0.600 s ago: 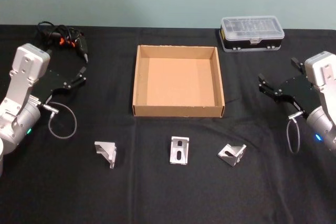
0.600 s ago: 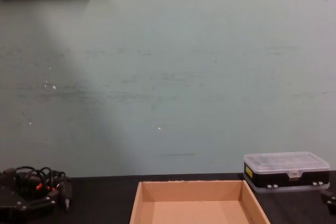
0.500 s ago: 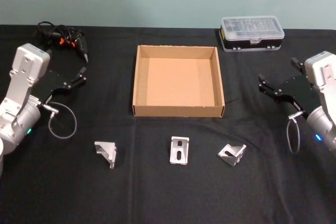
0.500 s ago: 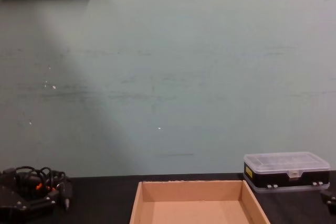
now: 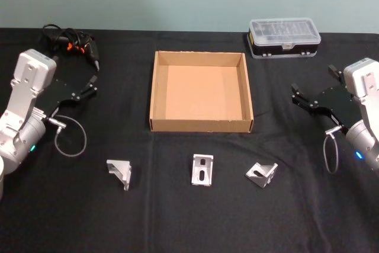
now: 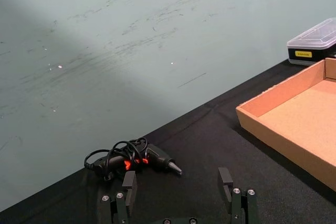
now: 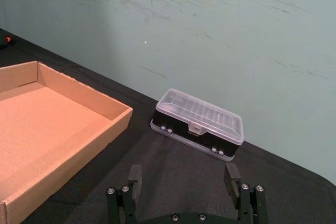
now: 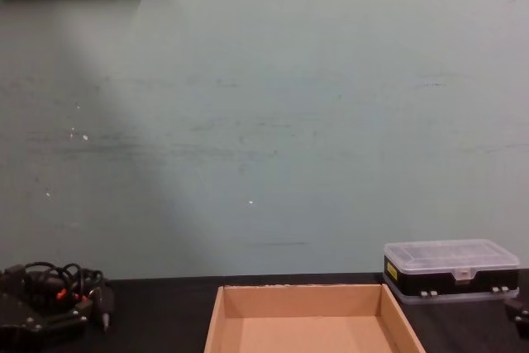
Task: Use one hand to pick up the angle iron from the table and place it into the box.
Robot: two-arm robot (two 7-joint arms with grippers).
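Hovering on either side of the box (image 5: 201, 126), the left gripper (image 5: 92, 86) and right gripper (image 5: 296, 97) are holding their jaws apart.
Lying in a row on the bench (image 5: 59, 217) in front of the box are the left angle iron (image 5: 120, 173), middle angle iron (image 5: 202, 170) and right angle iron (image 5: 262, 174).

On the table (image 5: 177, 217), three pieces lie in a row just in front of the box (image 5: 201, 125): left angle iron (image 5: 120, 173), middle angle iron (image 5: 202, 170), right angle iron (image 5: 262, 174). The left gripper (image 5: 90, 86) hangs well left of the box and the right gripper (image 5: 296, 97) well right, both with fingers spread. A case (image 5: 285, 37) sits beyond the box's far right corner.
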